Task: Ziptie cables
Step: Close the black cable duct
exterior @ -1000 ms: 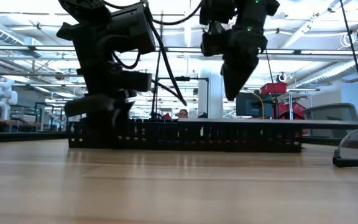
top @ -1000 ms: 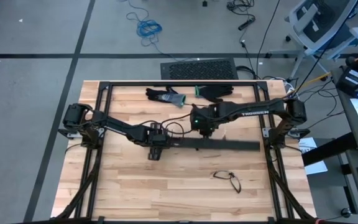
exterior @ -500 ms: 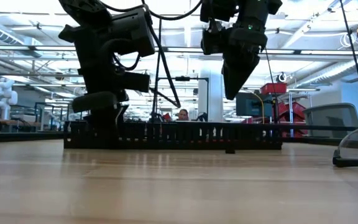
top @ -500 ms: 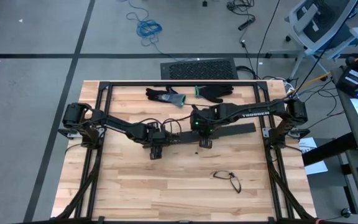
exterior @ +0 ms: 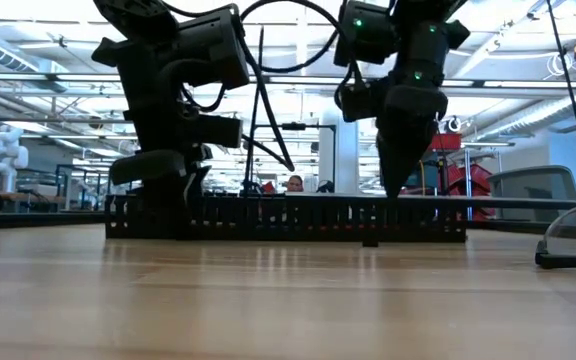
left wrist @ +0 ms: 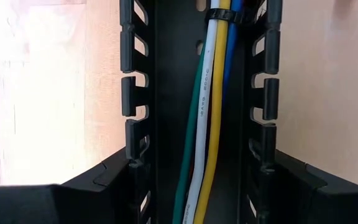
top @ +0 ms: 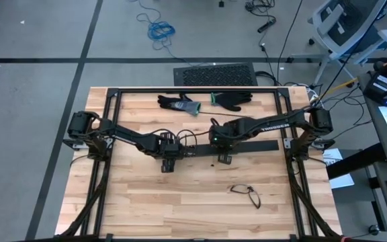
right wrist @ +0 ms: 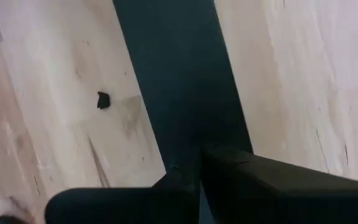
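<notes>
With the cables [left wrist: 202,118] lying inside the slotted duct [top: 247,147], whose walls are straddled and held by the left gripper [left wrist: 191,186], the duct is best kept pinned while the closed, empty right gripper [exterior: 392,185] presses down mid-duct.

Surface [top: 146,195]: pale wood planks, visible grain, slight sheen in low view. Duct [left wrist: 166,93]: black plastic, matt, slotted walls. Cables [left wrist: 207,112]: smooth plastic insulation, slightly glossy; white, yellow, green, blue. Ziptie [left wrist: 224,16] round them: black plastic. Gloves [top: 180,103] nr far edge: dark cloth w/ knit cuffs. Left gripper [left wrist: 185,193] fingers [left wrist: 73,193]: matt black plastic.
</notes>
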Available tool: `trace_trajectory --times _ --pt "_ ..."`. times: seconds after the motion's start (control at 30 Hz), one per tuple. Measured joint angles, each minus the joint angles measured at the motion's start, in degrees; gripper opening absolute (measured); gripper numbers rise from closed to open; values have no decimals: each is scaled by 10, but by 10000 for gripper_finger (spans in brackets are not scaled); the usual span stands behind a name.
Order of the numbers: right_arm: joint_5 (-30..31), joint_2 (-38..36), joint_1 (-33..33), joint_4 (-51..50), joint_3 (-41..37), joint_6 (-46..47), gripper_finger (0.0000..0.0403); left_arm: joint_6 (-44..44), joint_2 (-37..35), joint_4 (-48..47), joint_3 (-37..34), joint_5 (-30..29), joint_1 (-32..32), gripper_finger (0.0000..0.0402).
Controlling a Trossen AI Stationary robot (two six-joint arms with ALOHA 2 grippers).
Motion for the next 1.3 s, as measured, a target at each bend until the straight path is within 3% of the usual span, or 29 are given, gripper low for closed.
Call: trace_trajectory --times 0.73,0.97,1.3 --pt "2 -44 -2 20 -8 8 0 1 0 1 0 -3 0 258" --pt "2 -17 -2 118 -53 21 0 0 0 1 0 -4 0 258" --pt "-57 86 -2 323 -53 42 0 -1 0 2 0 -3 1 258"
